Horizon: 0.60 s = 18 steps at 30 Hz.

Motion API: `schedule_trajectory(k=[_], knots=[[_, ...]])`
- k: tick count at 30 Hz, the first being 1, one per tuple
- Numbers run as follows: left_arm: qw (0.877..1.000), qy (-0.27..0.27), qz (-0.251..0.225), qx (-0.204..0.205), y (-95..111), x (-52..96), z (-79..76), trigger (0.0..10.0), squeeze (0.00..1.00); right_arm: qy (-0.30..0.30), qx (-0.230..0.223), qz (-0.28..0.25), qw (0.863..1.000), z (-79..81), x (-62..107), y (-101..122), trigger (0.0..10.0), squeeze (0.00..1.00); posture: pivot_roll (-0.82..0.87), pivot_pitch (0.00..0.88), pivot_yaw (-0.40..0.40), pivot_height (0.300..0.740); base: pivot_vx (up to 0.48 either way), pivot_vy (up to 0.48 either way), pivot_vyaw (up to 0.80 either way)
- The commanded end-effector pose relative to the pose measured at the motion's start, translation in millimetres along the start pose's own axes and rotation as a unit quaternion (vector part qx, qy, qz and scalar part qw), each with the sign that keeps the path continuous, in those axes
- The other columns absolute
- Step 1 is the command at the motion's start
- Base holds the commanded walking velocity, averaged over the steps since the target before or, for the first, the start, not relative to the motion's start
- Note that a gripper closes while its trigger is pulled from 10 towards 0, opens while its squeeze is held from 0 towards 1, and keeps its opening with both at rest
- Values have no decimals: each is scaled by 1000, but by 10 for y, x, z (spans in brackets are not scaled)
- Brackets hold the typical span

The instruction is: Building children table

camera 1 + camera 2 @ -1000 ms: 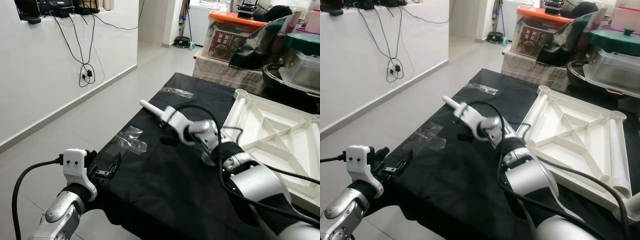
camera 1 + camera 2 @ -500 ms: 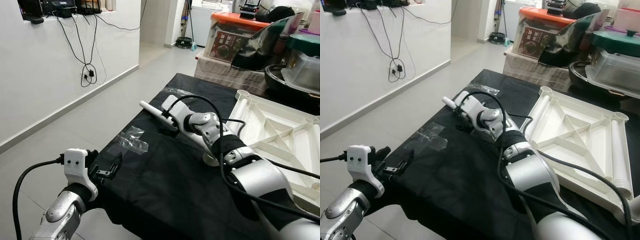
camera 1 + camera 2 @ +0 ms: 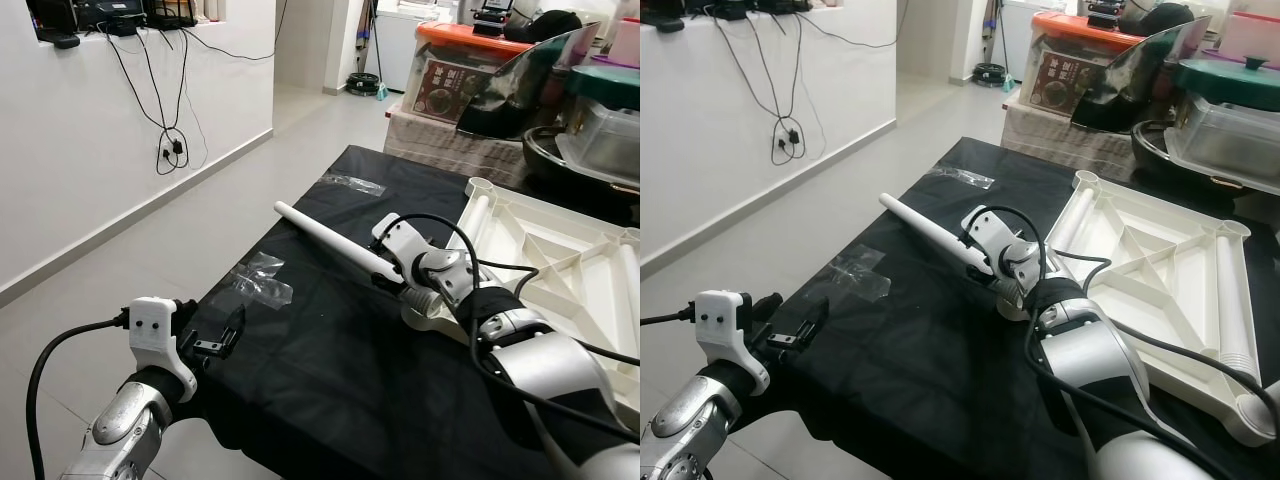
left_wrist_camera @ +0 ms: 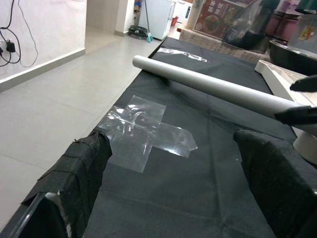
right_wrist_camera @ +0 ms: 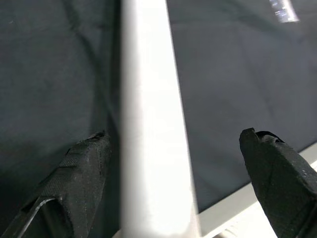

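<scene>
One white table leg [image 3: 330,240] lies between the wide-spread right hand [image 3: 385,278] fingers—ungripped—left hand [image 3: 215,340] likewise open, empty.

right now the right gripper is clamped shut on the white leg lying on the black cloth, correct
Not quite. The right gripper is open: in the right wrist view its fingers stand wide apart on either side of the white leg, not clamped on it. The leg does lie on the black cloth.

Plain black fabric table cover [image 3: 330,350]; long white plastic table leg [image 3: 335,241]; white ribbed plastic tabletop panel [image 3: 560,265]; clear crinkled plastic wrappers [image 4: 143,134].
</scene>
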<state>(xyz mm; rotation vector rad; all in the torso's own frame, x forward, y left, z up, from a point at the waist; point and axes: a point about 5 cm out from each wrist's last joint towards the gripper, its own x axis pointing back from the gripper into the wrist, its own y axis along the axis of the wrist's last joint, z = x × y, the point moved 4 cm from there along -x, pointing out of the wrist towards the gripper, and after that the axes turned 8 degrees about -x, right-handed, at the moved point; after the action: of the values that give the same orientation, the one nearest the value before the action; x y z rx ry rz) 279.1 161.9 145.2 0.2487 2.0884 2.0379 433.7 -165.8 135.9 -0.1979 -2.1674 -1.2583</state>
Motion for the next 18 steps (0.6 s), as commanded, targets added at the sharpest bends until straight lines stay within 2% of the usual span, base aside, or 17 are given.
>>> schedule_trajectory(k=[1,4,10,13,14,17,18], knots=[[1000,2,5,1,-39,7,0,10000,0,10,-9,27,1000,0,-4,-177,10000,0,83,0,-129,740,0,0,0],[1000,1,6,1,-49,3,-7,10000,0,0,3,49,999,-47,4,-307,10000,0,79,0,-129,740,0,0,0],[1000,0,6,0,-53,-6,-15,10000,0,-6,9,59,998,-79,14,-375,10000,0,80,0,-131,740,0,0,0],[1000,0,6,-1,-58,-9,-9,10000,0,-10,34,89,995,-130,36,-552,10000,0,76,0,-132,740,0,0,0],[1000,1,6,-1,-61,-8,-9,10000,0,-9,35,92,995,-131,38,-578,9098,0,76,0,-133,740,0,0,0],[1000,1,6,-1,-63,-8,-10,10000,0,-8,34,92,995,-129,39,-589,9098,0,76,0,-133,740,0,0,0],[1000,1,6,-1,-62,-10,-12,10000,0,-6,33,93,995,-125,38,-597,0,0,77,0,-134,740,0,0,0]])
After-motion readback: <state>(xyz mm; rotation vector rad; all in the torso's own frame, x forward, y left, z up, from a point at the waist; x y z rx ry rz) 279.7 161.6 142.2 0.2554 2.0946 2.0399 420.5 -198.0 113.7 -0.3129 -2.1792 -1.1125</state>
